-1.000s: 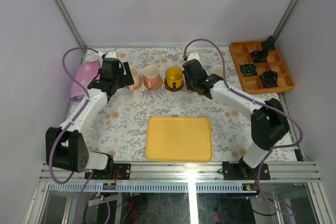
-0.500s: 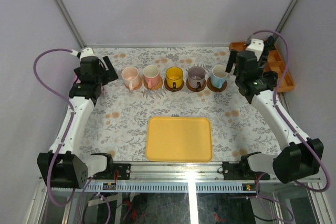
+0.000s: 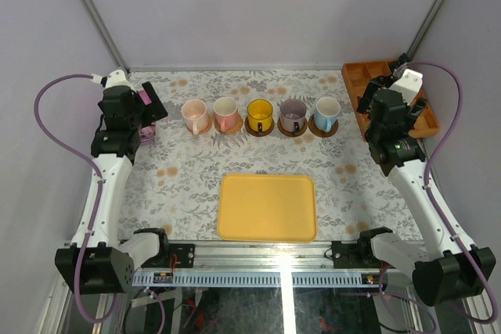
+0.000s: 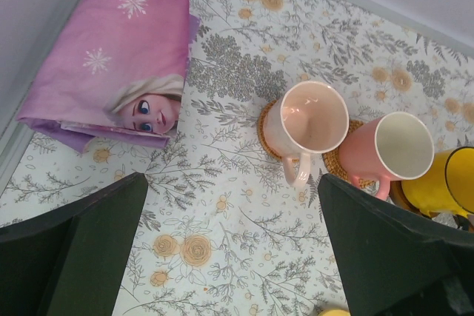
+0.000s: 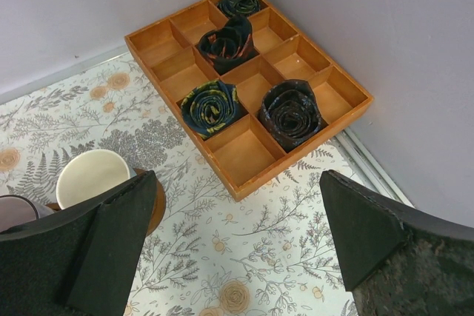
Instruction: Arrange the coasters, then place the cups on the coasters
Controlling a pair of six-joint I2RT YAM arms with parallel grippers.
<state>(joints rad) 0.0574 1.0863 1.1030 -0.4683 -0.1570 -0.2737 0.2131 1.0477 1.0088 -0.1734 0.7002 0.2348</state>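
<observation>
You have five small handled cups (image 3: 260,113), each seemingly on its thin round tan or brown coaster (image 3: 316,127), rowed beyond the yellow rectangular tray (image 3: 266,209); left gripper (image 4: 231,186) and right gripper (image 5: 237,179), past its far corners, gape wide and empty.

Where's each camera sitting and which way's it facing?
Top external: above and behind the robot, looking down on the floral table; left arm, right arm show.
Left wrist: on the left arm, looking down at a folded pink cloth and pale pink mug; open left gripper shows.
Right wrist: looks down at the orange compartment tray and light blue mug; open right gripper shows.
Shared: both mugs appear from above.
</observation>
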